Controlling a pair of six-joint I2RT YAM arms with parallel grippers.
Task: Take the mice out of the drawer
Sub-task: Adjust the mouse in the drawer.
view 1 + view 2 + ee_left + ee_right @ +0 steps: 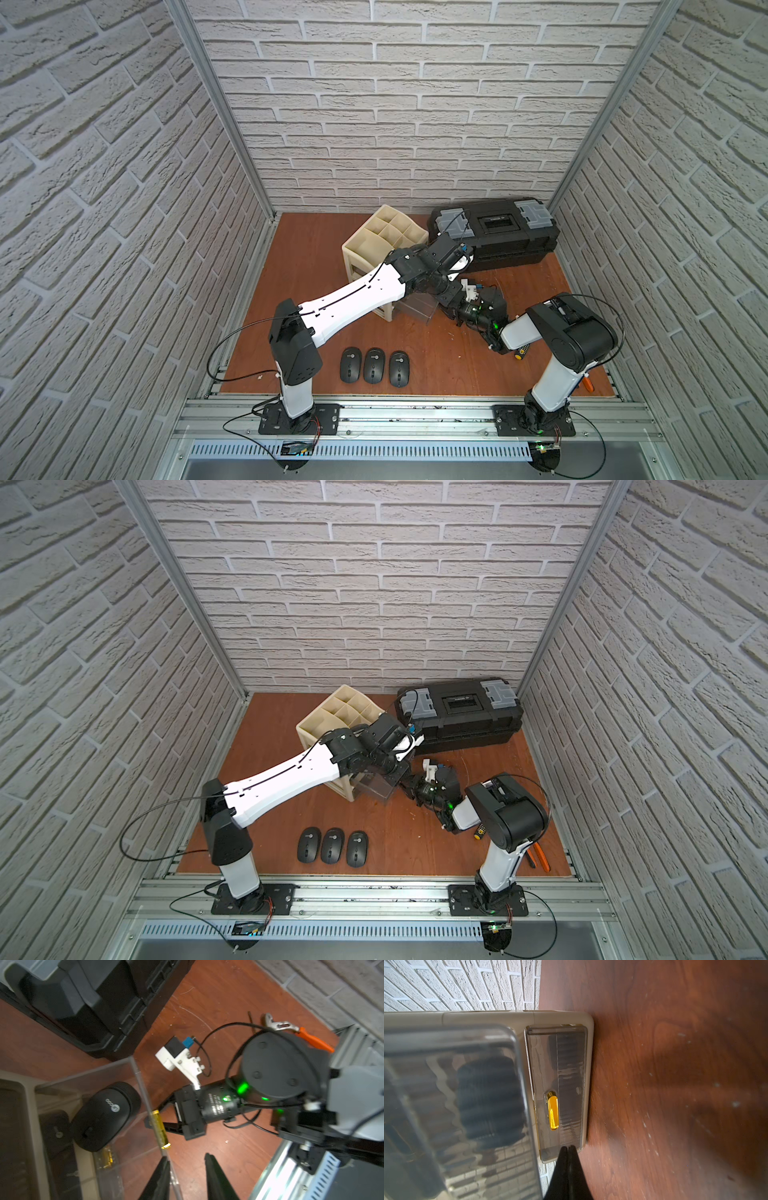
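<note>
One mouse [106,1115] lies logo-up in the pulled-out clear drawer [143,1093], just across the front wall from the left pincer [186,1156]; in the right wrist view the mouse [488,1101] is only a dark blur through the clear wall. A dimmer dark shape with a pale dot sits deeper in, farther from the left pincer, and is too murky to name.

The left pincer hovers at the drawer's front corner, jaws partly apart and holding nothing; the drawer's rim runs close by one of the fingers [160,1178], but I cannot tell whether they touch. The right pincer [568,1148] is closed tight, fingertips together, with nothing between them; it reaches in from outside the drawer, tips just beside the gold handle [160,1128] on the front wall, so it is near the left pincer too. A second handle [552,1112] sits on the closed drawer below, near the right pincer's tip.

Three mice [374,365] lie side by side on the tabletop [316,257], well apart from both pincers and back toward the arm bases; both top views show them. The beige organiser [376,239] that carries the drawers stands just beside the left pincer; the toolbox [494,232] lies near, beyond both pincers; orange-handled pliers [540,858] lie well behind the right pincer, by that arm's base.
</note>
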